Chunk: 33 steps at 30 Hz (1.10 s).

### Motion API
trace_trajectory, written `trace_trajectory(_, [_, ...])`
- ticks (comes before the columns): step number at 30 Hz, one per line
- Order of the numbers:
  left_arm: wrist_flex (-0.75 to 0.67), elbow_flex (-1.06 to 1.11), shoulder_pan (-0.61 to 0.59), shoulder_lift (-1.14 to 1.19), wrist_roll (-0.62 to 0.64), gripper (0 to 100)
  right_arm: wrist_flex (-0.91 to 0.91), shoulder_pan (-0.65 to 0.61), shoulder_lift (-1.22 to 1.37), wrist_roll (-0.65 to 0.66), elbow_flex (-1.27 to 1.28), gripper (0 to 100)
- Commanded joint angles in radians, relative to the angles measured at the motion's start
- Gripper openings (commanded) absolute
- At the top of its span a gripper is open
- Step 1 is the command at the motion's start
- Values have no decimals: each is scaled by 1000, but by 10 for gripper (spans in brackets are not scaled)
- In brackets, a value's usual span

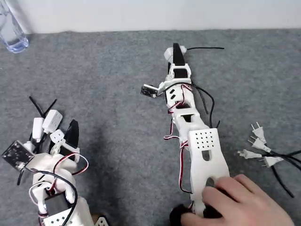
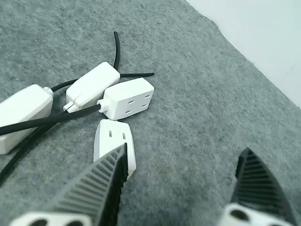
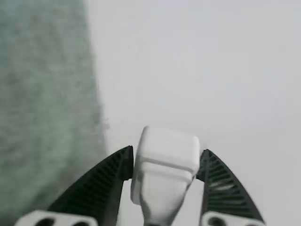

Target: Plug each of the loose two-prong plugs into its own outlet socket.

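Since the plug (image 3: 164,160) at 12 o'clock near the far edge of the grey mat (image 1: 117,141) is already in a socket, it needs no carry across to the outlet sockets (image 1: 47,123) at 8 o'clock. My read is that one plug is already in its socket, with the right gripper opening at the joined pair. The prongs are hidden from the wrist camera, so I can't tell their orientation. Its black cable (image 1: 204,48) trails toward 3 o'clock, so keep it from snagging.

Your right gripper (image 3: 167,151) is opening at the plug body, ribbed fingers (image 3: 110,181) on both sides, body centred between them.

Your left gripper (image 2: 185,148) is spread wide, holds nothing and hovers over the socket pile. The nearest socket (image 2: 113,141) lies with its slots toward the wrist camera, just beside one fingertip; I can't tell if they touch. I suggest you clamp that socket by its sides to brace it, then bring a loose plug in square to the slots and push straight.

The loose plugs (image 1: 257,147) lie bunched at 4 o'clock, well apart from the sockets. A hand (image 1: 240,202) rests on the right arm's base at 5 o'clock.
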Motion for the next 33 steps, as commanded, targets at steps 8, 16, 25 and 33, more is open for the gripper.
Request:
trace_trajectory(8, [0,-7,3,-8,-9,348,-420,10,81,190,-40,375])
trace_trajectory(16, [0,-7,2,-8,-9,348,-619,18,101,265,-112,342])
trace_trajectory(25, [0,-7,2,-8,-9,348,-633,-1,-33,295,-117,315])
trace_trajectory(33, [0,-7,2,-8,-9,348,-561,42,-205,381,-117,314])
